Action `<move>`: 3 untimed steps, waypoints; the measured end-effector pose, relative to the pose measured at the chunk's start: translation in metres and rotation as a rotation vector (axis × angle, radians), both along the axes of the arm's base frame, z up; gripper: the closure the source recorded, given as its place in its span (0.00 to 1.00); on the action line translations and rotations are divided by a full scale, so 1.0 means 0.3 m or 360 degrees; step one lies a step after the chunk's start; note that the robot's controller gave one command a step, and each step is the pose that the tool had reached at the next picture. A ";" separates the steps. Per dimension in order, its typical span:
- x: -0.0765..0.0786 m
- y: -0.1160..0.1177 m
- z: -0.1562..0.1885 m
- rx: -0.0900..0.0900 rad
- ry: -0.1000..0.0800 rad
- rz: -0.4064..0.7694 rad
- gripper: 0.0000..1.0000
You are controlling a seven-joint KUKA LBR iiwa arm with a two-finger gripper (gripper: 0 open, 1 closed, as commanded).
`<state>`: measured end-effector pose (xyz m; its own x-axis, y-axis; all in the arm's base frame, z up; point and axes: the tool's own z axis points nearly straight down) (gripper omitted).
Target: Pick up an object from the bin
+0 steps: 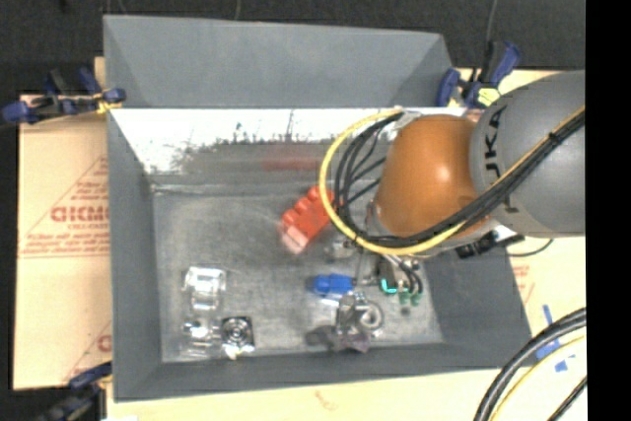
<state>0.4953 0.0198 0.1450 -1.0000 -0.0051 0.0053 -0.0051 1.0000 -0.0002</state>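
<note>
The claw (358, 311) hangs low over the lower right of the grey bin (133, 242), under the arm's orange wrist cover (426, 175). I cannot tell whether it is spread or pressed together. Two things lie closest to it: a small blue piece (332, 286) just to its upper left, long axis running left to right, and a dark grey lump (340, 339) just below it. By my judgement either is the likely pick. A red block (304, 218) lies farther toward the upper left.
</note>
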 end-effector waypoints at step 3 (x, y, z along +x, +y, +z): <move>0.082 -0.120 -0.220 0.0000 -0.0037 -0.0027 1.00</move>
<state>0.5199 -0.0160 0.0790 -0.9998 0.0121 -0.0177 0.0121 0.9999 0.0000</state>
